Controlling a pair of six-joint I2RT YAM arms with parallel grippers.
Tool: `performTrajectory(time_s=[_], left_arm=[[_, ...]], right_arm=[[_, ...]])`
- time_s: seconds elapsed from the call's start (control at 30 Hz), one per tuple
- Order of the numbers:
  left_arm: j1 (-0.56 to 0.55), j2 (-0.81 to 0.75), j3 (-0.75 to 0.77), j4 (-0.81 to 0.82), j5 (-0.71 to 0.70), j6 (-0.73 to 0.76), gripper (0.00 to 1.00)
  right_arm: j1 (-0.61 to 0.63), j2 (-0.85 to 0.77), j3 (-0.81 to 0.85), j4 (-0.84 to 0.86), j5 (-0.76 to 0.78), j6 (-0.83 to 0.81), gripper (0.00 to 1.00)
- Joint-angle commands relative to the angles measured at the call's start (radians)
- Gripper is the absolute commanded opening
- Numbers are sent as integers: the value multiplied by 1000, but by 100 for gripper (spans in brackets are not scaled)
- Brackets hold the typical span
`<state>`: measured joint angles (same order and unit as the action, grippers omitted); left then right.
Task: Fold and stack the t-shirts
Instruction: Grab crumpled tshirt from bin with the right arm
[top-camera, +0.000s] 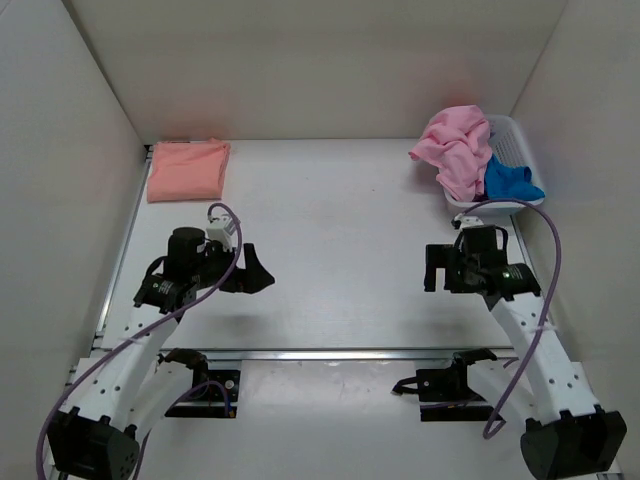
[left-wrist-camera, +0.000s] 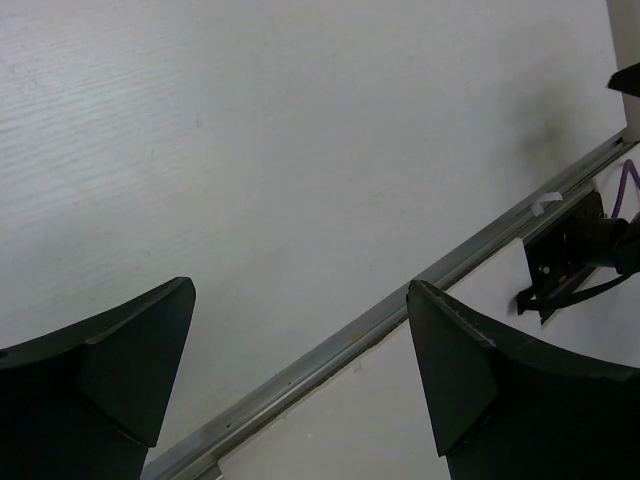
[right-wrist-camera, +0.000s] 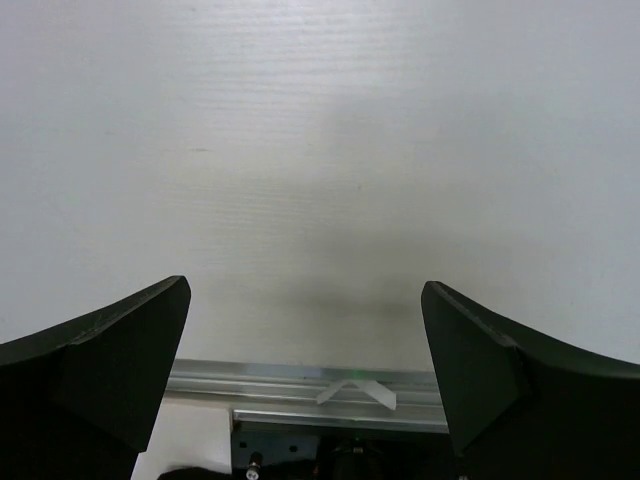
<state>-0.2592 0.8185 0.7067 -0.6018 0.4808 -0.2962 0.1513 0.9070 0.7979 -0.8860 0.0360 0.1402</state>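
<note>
**Task items.** The pink t-shirt (top-camera: 455, 150) lies crumpled over the rim of the white lattice basket (top-camera: 518, 138) at the far right corner, touching a blue cloth (top-camera: 508, 180). The salmon-peach t-shirt (top-camera: 188, 170) lies folded flat on the table (top-camera: 340, 200) at the far left corner.

**Handling.** I judge both shirts light, soft and limp. They will drape and slide, not break. I should pinch the pink one at a raised fold or hem, clear of the blue cloth, so only one layer of cloth lifts.

**Tool state.** My left gripper (top-camera: 255, 270) and right gripper (top-camera: 430, 268) hang over bare table, fingers spread wide, holding nothing, well apart from both shirts.

**View coverage.** Only the top view shows the shirts and basket. The wrist views show my fingers, table surface and a metal rail (left-wrist-camera: 400, 300), with no cloth.
</note>
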Motion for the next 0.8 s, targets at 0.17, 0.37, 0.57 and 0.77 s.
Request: performTrajectory(time_s=[0.17, 0.37, 0.57, 0.77], left_arm=[[9, -208, -55, 126, -28, -32, 98], [35, -210, -84, 244, 41, -142, 99], [52, -161, -53, 307, 85, -166, 22], [94, -131, -33, 240, 35, -107, 69]], right_arm=[[8, -310, -25, 73, -41, -45, 99], [-80, -232, 63, 188, 13, -59, 99], [-277, 48, 265, 375, -71, -5, 0], [-288, 245, 273, 574, -81, -2, 56]])
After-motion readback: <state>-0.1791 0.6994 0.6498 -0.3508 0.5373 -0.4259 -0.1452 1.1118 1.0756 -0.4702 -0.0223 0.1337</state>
